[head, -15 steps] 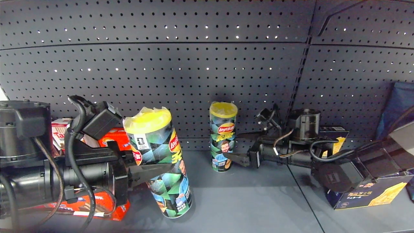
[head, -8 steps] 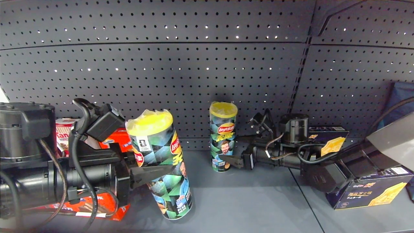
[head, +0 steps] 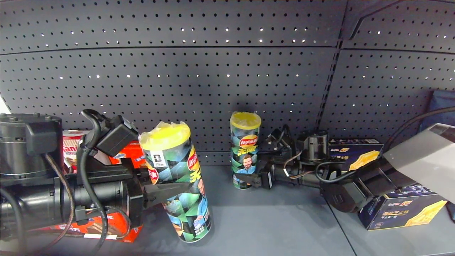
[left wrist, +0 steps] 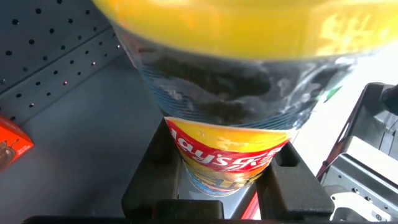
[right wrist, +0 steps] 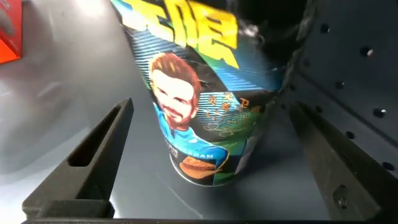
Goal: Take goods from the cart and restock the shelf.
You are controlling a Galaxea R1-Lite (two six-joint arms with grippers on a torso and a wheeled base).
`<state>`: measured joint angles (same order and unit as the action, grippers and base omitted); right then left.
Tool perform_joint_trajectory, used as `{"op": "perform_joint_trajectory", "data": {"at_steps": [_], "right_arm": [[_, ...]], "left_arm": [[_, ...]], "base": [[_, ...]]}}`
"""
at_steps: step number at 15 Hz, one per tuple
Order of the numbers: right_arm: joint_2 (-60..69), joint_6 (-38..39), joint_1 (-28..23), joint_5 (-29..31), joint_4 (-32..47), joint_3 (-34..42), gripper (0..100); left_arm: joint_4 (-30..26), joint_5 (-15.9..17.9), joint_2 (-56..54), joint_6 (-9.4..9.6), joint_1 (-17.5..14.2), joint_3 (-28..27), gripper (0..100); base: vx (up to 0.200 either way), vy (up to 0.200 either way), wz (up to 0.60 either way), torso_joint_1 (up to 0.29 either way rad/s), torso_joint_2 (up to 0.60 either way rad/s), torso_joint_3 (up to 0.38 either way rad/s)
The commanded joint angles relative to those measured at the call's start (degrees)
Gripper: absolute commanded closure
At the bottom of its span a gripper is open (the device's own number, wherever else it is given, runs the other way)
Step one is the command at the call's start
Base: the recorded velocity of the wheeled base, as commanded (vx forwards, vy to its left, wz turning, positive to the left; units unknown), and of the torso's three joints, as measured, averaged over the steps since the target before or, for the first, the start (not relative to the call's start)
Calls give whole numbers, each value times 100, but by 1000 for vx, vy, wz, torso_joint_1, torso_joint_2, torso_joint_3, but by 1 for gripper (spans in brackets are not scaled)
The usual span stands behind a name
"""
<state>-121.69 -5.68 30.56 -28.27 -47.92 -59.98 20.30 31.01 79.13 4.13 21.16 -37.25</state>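
Left gripper (head: 176, 187) is clenched on the tilted crisp can (head: 174, 167) at mid-body, low over the shelf (head: 270, 220) front; whether the base touches, cannot tell

Right gripper (right wrist: 211, 109) is released, jaws standing either side of the upright crisp can (head: 245, 149) near the pegboard (head: 213, 71), apart from it

Judged light, stiff card tubes with a glossy, slippery wrap, crushable if squeezed hard; best held mid-body, below the lid

Both cans have yellow lids on, contents hidden; the orange box (head: 124, 153) behind is closed

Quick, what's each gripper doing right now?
Left gripper: closed, holding the near can.
Right gripper: open, straddling the far can, not gripping it.
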Motion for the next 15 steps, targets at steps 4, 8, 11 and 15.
{"op": "perform_joint_trajectory", "data": {"at_steps": [4, 8, 11, 15], "right_arm": [[-242, 50, 46, 6, -103, -67, 0], [-391, 50, 73, 32, -323, -49, 100], [-356, 41, 73, 32, -332, -5, 100], [-4, 41, 108, 32, -341, 364, 100]], "left_arm": [[1, 1, -12, 0, 2, 8, 100], [1, 1, -3, 0, 2, 16, 100], [1, 10, -3, 0, 2, 25, 100], [1, 10, -12, -9, -7, 25, 100]], "base": [[0, 0, 0, 0, 0, 0], [0, 0, 0, 0, 0, 0], [0, 0, 0, 0, 0, 0], [0, 0, 0, 0, 0, 0]]}}
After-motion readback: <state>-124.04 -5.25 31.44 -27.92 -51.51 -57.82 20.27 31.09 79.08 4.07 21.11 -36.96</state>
